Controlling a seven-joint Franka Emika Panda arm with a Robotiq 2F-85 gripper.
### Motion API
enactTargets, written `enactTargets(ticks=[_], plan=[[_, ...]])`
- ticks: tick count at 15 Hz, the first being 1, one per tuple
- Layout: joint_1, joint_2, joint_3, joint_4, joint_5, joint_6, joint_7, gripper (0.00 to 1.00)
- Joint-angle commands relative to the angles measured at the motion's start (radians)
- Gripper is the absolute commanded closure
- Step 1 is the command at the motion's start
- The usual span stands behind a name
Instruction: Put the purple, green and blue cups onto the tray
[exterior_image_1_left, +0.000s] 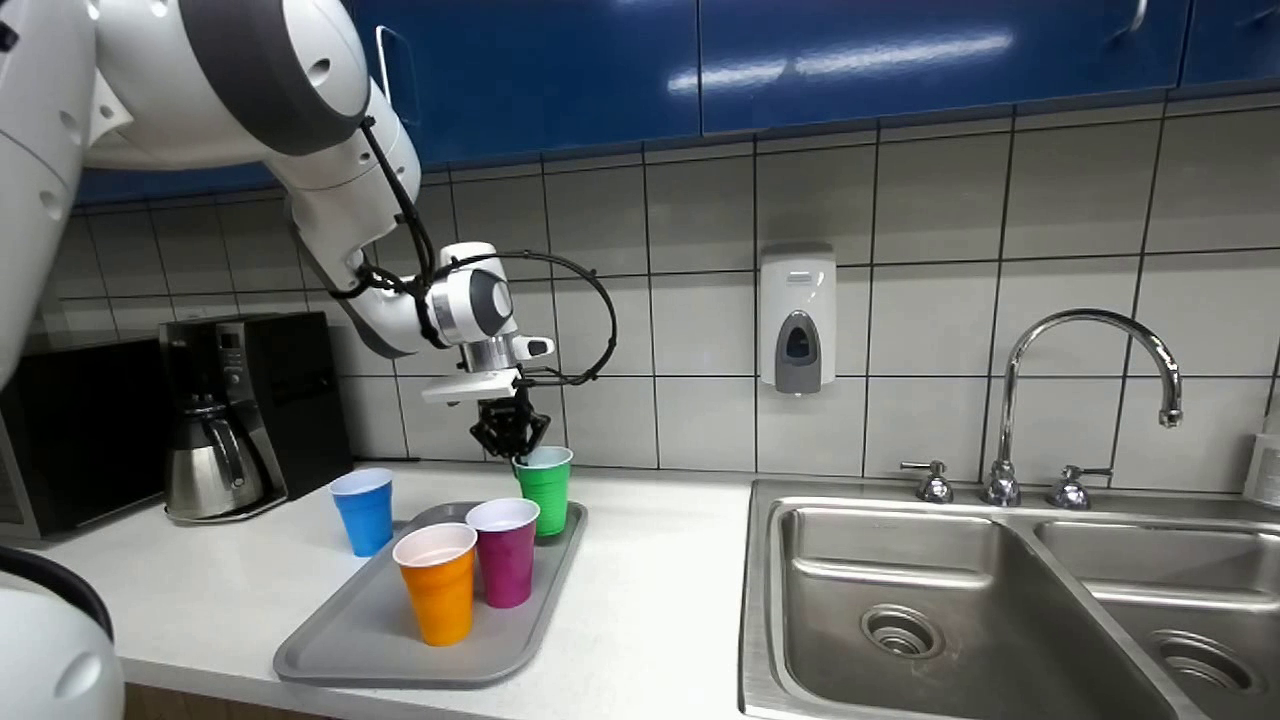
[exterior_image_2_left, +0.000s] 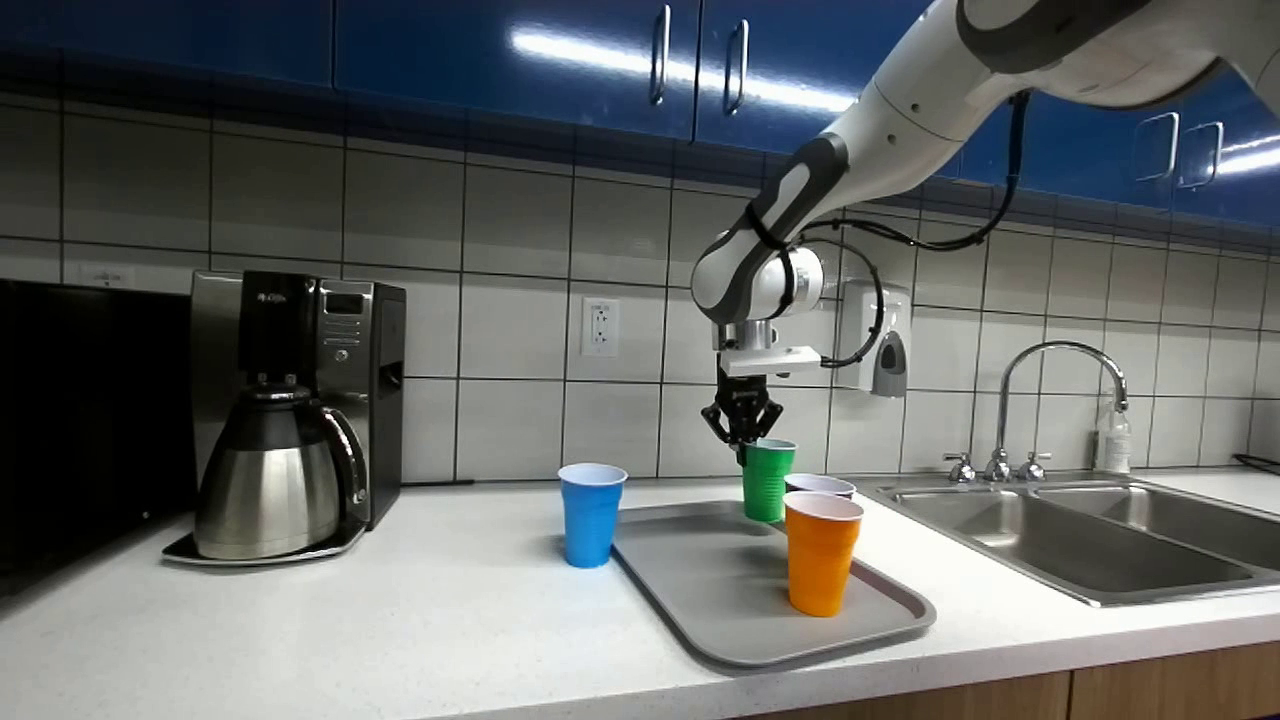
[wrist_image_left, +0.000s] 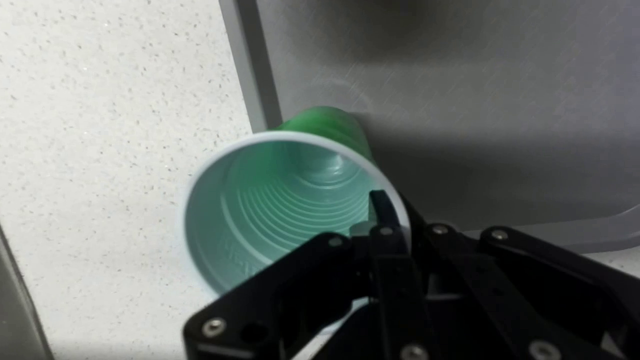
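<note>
The green cup is upright at the tray's back corner, also seen in an exterior view. My gripper is shut on its rim. In the wrist view one finger is inside the green cup and one outside. I cannot tell whether its base touches the tray. The purple cup stands on the tray; in an exterior view only its rim shows behind the orange cup. The blue cup stands on the counter beside the tray, also seen in an exterior view.
The orange cup stands on the tray beside the purple one. A coffee maker is at the back on the blue cup's side. The sink with its tap lies on the opposite side. A tiled wall is behind.
</note>
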Motion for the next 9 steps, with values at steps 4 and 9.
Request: enactTargets(ticks=[4, 9], plan=[[-0.002, 0.051, 0.005, 0.045, -0.014, -0.009, -0.027, 0.99], [0.0, 0.051, 0.007, 0.046, -0.016, -0.035, -0.039, 0.64]])
